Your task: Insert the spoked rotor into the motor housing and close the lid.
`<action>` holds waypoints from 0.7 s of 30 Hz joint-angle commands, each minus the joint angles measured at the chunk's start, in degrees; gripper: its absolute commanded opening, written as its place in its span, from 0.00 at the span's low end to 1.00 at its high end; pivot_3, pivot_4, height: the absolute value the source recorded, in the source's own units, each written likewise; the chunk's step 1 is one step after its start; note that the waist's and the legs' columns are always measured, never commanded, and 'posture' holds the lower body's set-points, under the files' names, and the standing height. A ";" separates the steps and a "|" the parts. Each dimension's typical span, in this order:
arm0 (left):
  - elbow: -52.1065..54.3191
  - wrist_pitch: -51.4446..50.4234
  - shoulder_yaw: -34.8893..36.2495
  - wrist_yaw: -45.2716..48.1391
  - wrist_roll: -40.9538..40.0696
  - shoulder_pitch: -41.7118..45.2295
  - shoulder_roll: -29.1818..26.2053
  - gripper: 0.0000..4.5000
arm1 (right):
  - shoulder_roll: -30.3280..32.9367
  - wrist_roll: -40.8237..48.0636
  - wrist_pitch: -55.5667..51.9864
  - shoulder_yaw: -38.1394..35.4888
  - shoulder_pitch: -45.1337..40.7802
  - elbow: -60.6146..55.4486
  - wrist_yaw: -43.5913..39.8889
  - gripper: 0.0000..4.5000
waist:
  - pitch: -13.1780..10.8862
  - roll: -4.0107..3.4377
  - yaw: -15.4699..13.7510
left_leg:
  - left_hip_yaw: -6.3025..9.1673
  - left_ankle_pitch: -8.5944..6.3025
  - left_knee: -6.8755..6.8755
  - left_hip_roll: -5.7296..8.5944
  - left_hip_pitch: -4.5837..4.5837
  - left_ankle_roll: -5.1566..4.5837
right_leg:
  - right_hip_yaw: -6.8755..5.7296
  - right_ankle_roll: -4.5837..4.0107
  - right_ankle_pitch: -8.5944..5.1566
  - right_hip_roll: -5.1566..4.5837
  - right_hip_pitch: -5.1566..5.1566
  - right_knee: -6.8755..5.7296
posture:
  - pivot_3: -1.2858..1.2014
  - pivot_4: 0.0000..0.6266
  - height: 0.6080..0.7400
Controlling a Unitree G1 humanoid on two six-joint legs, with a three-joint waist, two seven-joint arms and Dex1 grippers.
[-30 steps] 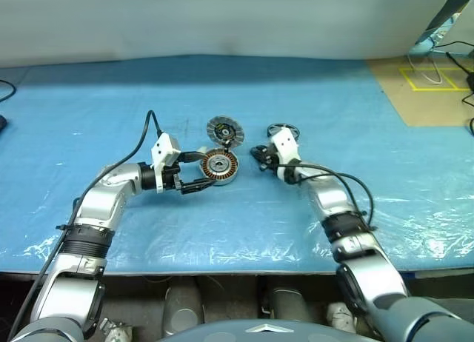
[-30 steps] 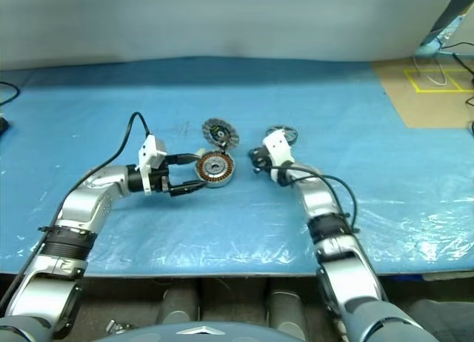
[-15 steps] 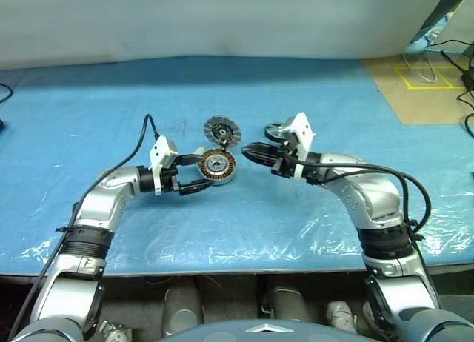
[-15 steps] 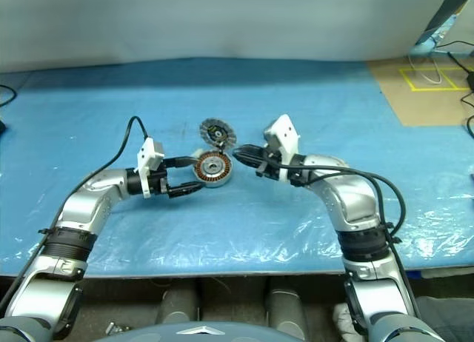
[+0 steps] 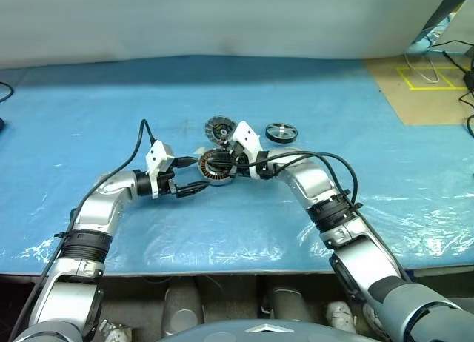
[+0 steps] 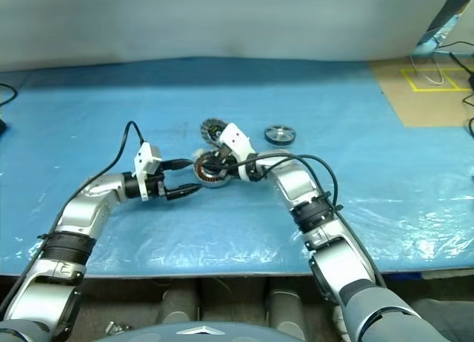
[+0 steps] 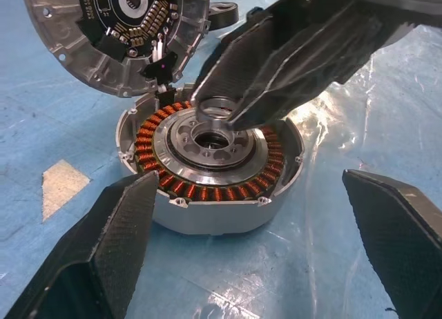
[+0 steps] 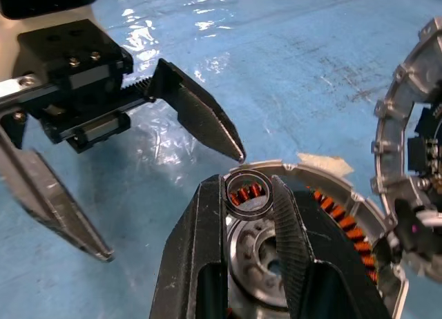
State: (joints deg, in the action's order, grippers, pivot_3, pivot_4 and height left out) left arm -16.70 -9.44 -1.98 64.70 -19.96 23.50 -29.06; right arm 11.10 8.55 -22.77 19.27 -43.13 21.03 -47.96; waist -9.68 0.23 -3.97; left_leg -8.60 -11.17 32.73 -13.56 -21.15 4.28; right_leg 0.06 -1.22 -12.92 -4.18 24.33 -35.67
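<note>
The right gripper (image 8: 250, 195), which a second ago was standing by the spoked rotor toward the worktop's far edge, is now being seen swung across to the motor housing (image 7: 210, 168). The left gripper (image 5: 198, 175) is being kept where it was, just on the near-left side of the housing.

A small metal ring (image 8: 248, 192) is being held between the right gripper's nearly closed fingers (image 8: 200, 250), poised over the housing's central hub; whether it is touching the hub cannot be told. The left gripper's fingers (image 7: 103, 243) are being held wide apart, one to each side of the housing, with nothing gripped and a gap visible on both sides.

The housing is being shown sitting flat on the blue-covered worktop (image 5: 222, 231), near the middle, its open mouth facing straight up, copper windings exposed. Just behind it, toward the far edge, the lid (image 5: 224, 129) is being propped on edge, tilted, its inner face with a circuit board turned toward the housing. The spoked rotor (image 5: 281, 132) is being left lying flat, well apart to the right of the lid, axis upright.

Counted: one housing, one lid, one rotor, one ring, two grippers.
</note>
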 commanded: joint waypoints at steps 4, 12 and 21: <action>2.89 0.63 1.50 -0.19 -0.65 -0.98 -0.61 1.00 | 1.03 -1.83 2.83 -0.42 -0.44 0.82 -2.18 0.12 | 0.00 0.00 0.08 | 0.00 0.00 0.00 0.00 -0.02 0.00 | 0.00 0.12 0.07 0.00 0.00 0.01 | 0.52 0.24 1.00; 2.96 0.47 1.01 -0.34 -0.49 -0.43 -0.18 1.00 | 1.16 -2.32 2.94 -1.13 -0.32 2.43 -2.24 0.12 | 0.00 0.00 0.13 | 0.00 0.00 0.01 -0.02 0.03 0.00 | 0.00 0.12 0.07 0.02 0.00 -0.03 | 0.52 0.24 1.00; 3.36 -0.02 0.48 -0.34 -0.12 -0.11 -0.18 1.00 | -0.08 -3.35 4.12 -2.45 -1.44 7.38 -0.55 0.12 | 0.00 0.00 0.10 | 0.00 0.00 0.04 -0.02 0.02 -0.01 | 0.01 0.02 0.01 0.01 0.00 -0.06 | 0.52 0.24 1.00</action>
State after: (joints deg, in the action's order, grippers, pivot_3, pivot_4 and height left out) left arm -15.61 -9.49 -1.91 64.48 -19.94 22.73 -28.99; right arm 10.96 5.61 -19.14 18.15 -43.89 27.85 -48.89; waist -9.68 0.23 -3.87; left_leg -8.60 -11.16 32.78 -13.57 -21.12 4.28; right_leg 0.07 -1.22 -12.91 -4.17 24.33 -35.74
